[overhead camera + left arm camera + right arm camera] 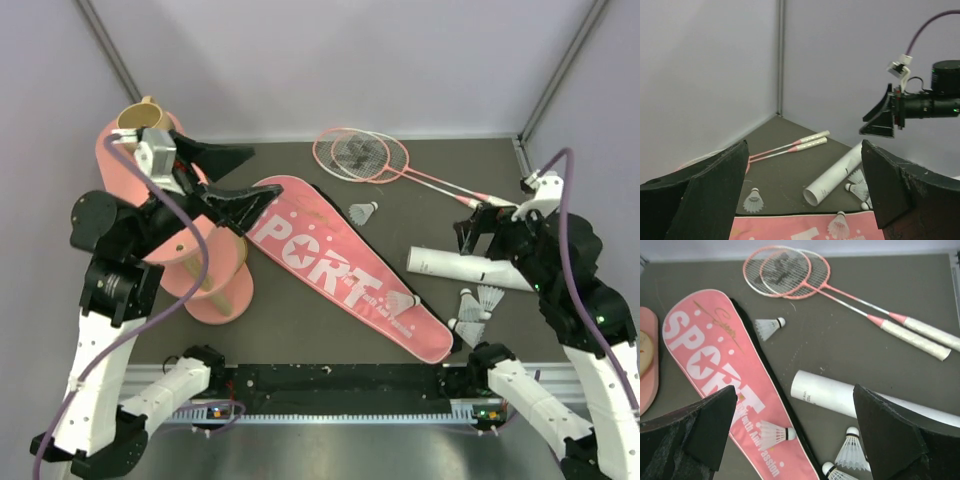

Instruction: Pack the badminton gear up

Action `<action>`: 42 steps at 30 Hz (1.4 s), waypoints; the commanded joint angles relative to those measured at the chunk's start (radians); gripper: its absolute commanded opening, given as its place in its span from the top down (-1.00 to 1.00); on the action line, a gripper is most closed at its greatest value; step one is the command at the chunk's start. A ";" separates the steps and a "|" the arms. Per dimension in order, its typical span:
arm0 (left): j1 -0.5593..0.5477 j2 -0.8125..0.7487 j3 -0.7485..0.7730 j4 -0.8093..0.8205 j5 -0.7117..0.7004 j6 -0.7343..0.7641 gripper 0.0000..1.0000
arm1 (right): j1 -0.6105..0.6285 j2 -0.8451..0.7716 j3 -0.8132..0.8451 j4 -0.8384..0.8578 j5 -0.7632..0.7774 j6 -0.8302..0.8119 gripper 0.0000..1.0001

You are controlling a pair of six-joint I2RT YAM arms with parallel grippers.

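a: where does the gear lie?

b: the bag (345, 265) lies flat at mid-table, long axis running from far left to near right, wide end toward the far left. the two rackets (360, 155) lie crossed at the far side, heads to the left, handles pointing right. the tube (465, 268) lies on the right, long axis roughly left to right. one shuttlecock (364, 212) sits just beyond the bag, another rests on the bag's narrow end, and more are grouped just near of the tube.

a: state of each hand?

b: left gripper (215, 175): jaws spread wide, holding nothing, raised above the bag's wide end. right gripper (478, 235): jaws spread wide, holding nothing, hovering above the tube.

a: which arm serves which item?

b: judgement: the right arm is nearer the tube, the grouped shuttlecocks and the racket handles; the left arm is nearer the bag's wide end. a grasp on the tube should close across its long axis.
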State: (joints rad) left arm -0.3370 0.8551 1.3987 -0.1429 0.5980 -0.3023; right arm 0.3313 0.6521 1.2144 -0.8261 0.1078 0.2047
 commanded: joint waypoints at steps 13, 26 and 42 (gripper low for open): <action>-0.267 0.210 -0.009 -0.076 -0.023 0.101 -0.92 | -0.008 0.188 -0.167 -0.031 0.006 -0.189 -0.98; -0.284 0.019 -0.263 0.103 -0.078 0.131 -0.93 | 0.203 0.612 -0.145 -0.099 0.276 -0.360 -0.86; -0.327 -0.082 -0.368 0.230 -0.069 0.083 -0.91 | 0.164 0.664 -0.147 0.064 0.477 0.131 -0.98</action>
State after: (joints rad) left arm -0.6418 0.7803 1.0416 0.0132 0.5385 -0.2092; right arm 0.5247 1.4029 1.0538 -0.8204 0.4709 0.0261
